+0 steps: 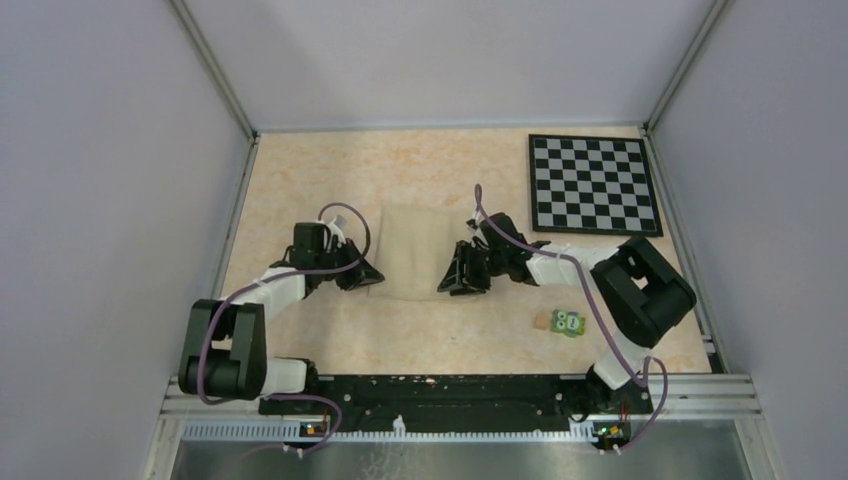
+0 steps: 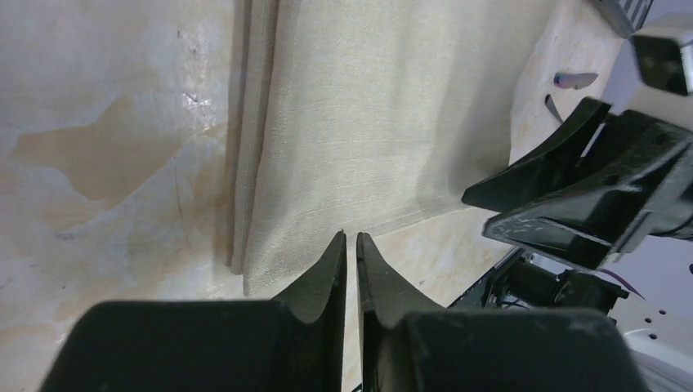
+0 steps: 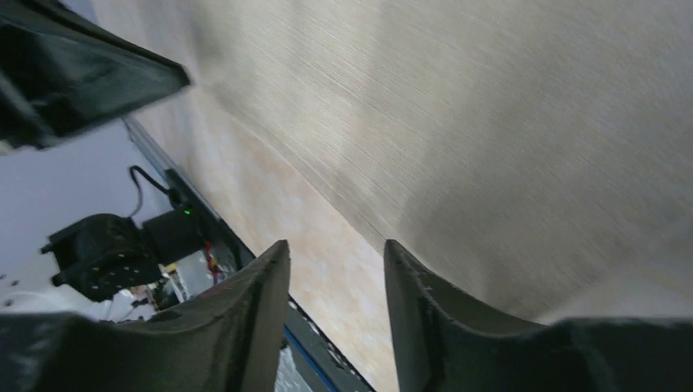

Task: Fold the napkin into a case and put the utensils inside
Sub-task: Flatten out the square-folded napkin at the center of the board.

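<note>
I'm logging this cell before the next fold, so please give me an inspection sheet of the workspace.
Surface: speckled tan tabletop, paler blotches.
Job's things: folded beige-cream cloth napkin flat between the grippers; thin dark utensils, one purple-tinted, on the table beside it.
Clutter: black-and-white chessboard far right; small green block with white dots near right.
Grippers: left gripper barely parted at the napkin's edge; right gripper open, empty.
Cables: purple cables trail from both grippers.
Surroundings: grey walls, metal frame rails.

Left arm [image 1: 285, 285] and right arm [image 1: 556, 270]: black, white, purple
Both alternate white link shells with bulky black joint housings; a purple cable [image 1: 478, 205] loops along each, and the matte black fingers [image 3: 249, 327] taper to thin, curved tips.
</note>
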`<state>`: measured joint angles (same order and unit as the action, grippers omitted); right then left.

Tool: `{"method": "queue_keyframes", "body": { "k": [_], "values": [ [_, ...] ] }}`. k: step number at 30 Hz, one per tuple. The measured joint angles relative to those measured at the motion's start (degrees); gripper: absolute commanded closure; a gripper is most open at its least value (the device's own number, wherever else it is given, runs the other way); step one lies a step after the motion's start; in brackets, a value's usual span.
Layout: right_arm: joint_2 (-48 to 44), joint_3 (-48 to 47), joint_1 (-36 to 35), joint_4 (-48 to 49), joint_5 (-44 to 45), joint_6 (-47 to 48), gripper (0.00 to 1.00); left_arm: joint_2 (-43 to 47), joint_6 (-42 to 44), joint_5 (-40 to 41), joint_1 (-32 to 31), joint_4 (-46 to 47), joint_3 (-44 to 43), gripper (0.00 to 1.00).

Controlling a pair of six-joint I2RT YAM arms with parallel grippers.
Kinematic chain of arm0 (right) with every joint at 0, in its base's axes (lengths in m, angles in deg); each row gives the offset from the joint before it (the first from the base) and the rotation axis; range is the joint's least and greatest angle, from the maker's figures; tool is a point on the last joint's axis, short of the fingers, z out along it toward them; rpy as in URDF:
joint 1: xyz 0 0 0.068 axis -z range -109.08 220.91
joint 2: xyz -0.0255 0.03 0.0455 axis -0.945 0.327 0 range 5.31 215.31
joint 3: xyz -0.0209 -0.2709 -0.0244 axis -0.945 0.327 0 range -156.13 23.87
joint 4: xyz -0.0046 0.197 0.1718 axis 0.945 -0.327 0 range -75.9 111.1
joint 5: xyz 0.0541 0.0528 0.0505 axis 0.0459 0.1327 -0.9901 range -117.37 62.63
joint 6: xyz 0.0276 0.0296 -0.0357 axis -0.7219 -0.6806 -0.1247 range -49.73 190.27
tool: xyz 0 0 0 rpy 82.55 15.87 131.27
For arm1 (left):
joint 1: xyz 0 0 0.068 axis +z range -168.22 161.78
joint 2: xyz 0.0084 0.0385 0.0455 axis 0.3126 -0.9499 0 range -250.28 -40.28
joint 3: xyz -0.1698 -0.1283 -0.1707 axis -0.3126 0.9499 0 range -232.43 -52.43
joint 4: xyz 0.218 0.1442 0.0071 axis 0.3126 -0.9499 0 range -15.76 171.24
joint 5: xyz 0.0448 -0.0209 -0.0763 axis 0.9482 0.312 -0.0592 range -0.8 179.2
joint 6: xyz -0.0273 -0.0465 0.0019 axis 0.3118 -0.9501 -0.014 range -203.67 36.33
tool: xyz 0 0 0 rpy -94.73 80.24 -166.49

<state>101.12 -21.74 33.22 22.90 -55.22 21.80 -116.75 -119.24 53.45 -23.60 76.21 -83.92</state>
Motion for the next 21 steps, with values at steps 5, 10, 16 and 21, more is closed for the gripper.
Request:
{"method": "queue_keyframes", "body": {
  "k": [5,10,16,21],
  "values": [
    [4.0,-6.9,0.0,6.0,-3.7,0.5,0.46,-4.9,-0.5,-0.2,0.0,2.7,3.1,0.96],
    [16.2,-19.2,0.0,20.1,-8.0,-3.8,0.46,-6.5,-1.8,-0.6,0.0,5.1,4.3,0.99],
    [29.7,-25.9,-0.4,29.8,-10.1,-9.2,0.42,-6.5,-2.5,-0.4,0.0,5.9,4.7,1.00],
    [34.7,-33.1,-1.4,29.5,-9.8,-9.1,0.28,-6.5,-2.6,-0.2,0.0,5.9,4.7,1.00]
  ]
}}
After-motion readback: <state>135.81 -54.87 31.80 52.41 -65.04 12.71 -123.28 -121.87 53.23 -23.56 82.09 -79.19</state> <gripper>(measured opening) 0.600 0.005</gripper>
